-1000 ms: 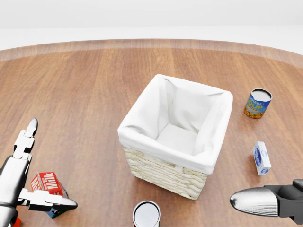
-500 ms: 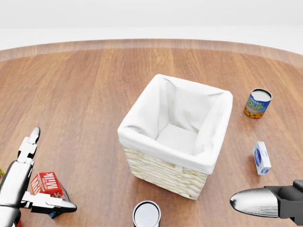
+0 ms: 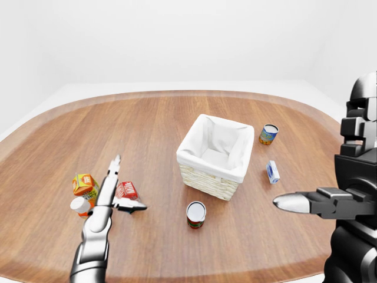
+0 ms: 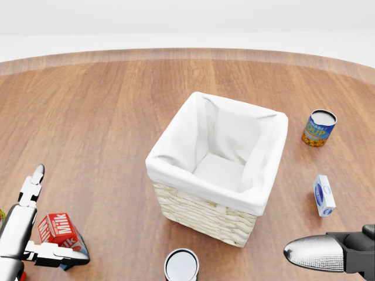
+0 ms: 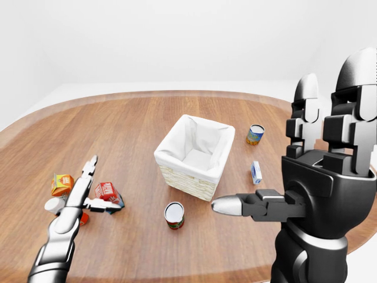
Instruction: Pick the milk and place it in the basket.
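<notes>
- Milk carton [image 4: 59, 229], red, stands near the wooden table's [image 3: 153, 124] left edge, between the spread fingers of the left hand [image 3: 115, 191]; the hand is open and grips nothing.
- Since a second ago that hand has drawn slightly toward the table's near edge; the carton has not moved.
- Basket [image 4: 221, 164], white-lined, stands mid-table; bare wood lies between it and the carton.
- Right hand [image 5: 318, 177] is raised, fingers open, empty.

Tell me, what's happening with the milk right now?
Left hand open, fingers standing about the milk carton, not closed. Right hand open, idle. Carton on the table; basket empty, path clear.
</notes>
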Motion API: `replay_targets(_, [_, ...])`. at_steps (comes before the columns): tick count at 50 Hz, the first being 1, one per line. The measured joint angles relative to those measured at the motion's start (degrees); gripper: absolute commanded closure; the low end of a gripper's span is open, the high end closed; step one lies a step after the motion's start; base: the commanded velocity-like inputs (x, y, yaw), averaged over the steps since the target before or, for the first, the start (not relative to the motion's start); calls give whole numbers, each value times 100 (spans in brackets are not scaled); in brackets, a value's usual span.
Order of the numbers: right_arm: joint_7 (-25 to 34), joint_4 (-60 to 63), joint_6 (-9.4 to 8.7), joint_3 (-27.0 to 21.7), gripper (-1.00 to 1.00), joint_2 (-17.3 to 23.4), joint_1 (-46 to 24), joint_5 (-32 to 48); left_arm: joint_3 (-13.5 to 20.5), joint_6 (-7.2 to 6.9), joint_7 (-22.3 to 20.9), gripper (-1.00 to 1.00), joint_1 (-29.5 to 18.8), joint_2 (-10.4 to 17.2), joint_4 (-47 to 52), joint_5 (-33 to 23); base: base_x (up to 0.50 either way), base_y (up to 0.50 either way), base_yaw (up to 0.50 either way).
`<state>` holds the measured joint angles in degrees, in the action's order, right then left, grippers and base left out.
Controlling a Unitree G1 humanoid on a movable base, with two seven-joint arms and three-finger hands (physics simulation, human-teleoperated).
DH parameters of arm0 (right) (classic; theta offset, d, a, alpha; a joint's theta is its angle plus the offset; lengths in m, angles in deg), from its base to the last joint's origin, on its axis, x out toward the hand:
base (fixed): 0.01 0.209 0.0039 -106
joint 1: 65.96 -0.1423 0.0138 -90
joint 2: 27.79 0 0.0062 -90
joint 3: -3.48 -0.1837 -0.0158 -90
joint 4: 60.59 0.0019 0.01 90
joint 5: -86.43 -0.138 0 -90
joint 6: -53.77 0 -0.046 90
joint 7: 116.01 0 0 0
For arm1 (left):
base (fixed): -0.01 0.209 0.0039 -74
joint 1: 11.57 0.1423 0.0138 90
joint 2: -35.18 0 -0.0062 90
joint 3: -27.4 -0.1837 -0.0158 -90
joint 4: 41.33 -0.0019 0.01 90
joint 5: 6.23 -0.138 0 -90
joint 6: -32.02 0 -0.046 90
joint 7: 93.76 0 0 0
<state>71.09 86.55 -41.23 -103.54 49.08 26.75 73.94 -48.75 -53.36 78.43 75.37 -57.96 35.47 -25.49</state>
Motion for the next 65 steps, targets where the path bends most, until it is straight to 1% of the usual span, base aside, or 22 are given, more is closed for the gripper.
replay_targets(2, [2, -1, 0, 3, -100, -1, 3, 4, -1, 38, 34, -100, -17, 18, -77, -14, 0, 0, 0])
replay_targets(24, [23, 22, 0, 33, -100, -21, 31, 26, -62, 38, 350, -100, -329, 236, -1196, 44, 0, 0, 0])
replay_targets(38, [37, 25, 0, 57, -100, -34, 48, 46, -258, 38, 521, -100, -577, 348, -2204, 34, 0, 0, 0])
replay_targets(43, [37, 27, 0, 56, -100, -35, 48, 46, -320, 38, 625, -100, -767, 425, -2463, 18, 0, 0, 0])
replay_targets(44, [36, 28, 0, 55, -100, -35, 47, 45, -329, 38, 634, -41, -806, 439, -2516, 22, 0, 0, 0])
replay_targets(45, [36, 29, 0, 54, -100, -35, 46, 44, -327, 38, 648, 46, -837, 458, -2536, 33, 0, 0, 0])
replay_targets(46, [35, 30, 0, 54, -100, -35, 46, 43, -332, 38, 652, 100, -865, 475, -2543, 41, 0, 0, 0])
replay_targets(49, [34, 35, 0, 51, -100, -34, 44, 39, -344, 38, 650, 100, -960, 515, -2600, 85, 0, 0, 0])
replay_targets(52, [32, 33, 0, 48, -100, -32, 39, 34, -323, 38, 691, 100, -1134, 563, -2819, 120, 0, 0, 0])
replay_targets(57, [29, 29, 0, 44, -100, -30, 35, 29, -397, 38, 674, 100, -1406, 586, -3251, 89, 0, 0, 0])
replay_targets(65, [27, 29, 0, 42, -100, -29, 37, 26, -465, 38, 655, 100, -1432, 597, -3442, 275, 0, 0, 0])
